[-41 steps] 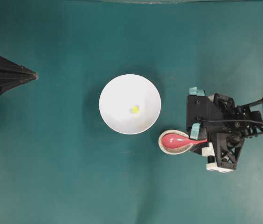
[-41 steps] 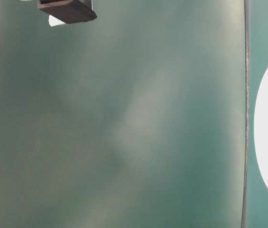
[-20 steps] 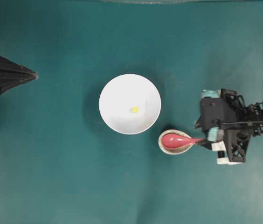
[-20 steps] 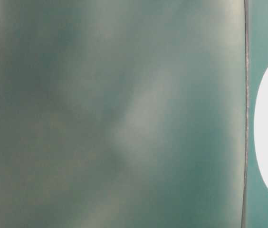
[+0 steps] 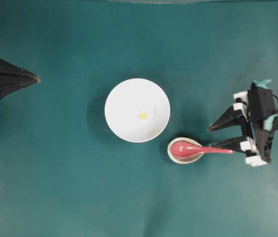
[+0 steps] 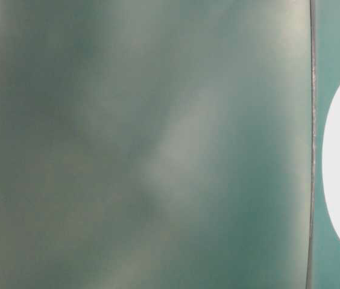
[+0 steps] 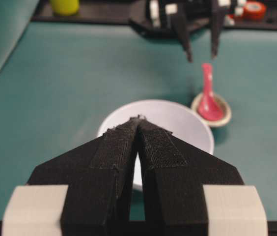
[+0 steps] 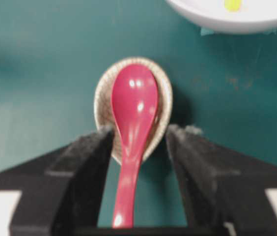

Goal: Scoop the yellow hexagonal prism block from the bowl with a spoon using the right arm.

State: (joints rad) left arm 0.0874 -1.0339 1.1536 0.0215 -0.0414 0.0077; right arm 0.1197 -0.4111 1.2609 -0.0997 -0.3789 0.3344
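Overhead looks straight down; both wrist cams share the bowl [image 5: 137, 110].

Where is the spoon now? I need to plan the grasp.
In the overhead view, the spoon lies right of centre, scoop in the speckled rest beside the bowl, handle pointing right.
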